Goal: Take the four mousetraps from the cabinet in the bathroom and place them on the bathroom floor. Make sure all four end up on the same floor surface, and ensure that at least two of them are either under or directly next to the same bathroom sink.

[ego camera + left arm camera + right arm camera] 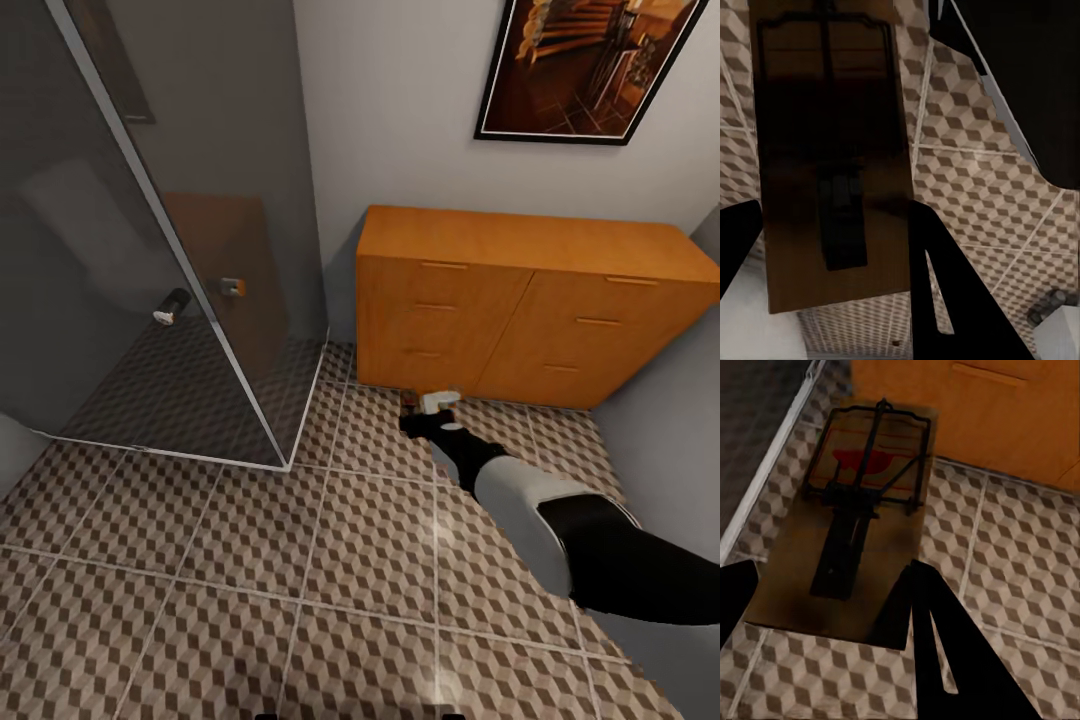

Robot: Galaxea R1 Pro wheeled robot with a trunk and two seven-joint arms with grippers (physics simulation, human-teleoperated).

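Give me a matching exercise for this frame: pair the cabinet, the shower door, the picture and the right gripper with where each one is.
Things:
1. cabinet
2. shower door
3. picture
4. right gripper

Places:
A. on the wall above the cabinet
B. low over the floor, just in front of the cabinet
C. against the far wall, drawers shut
D. left of the cabinet

Pairs: 1-C, 2-D, 3-A, 4-B
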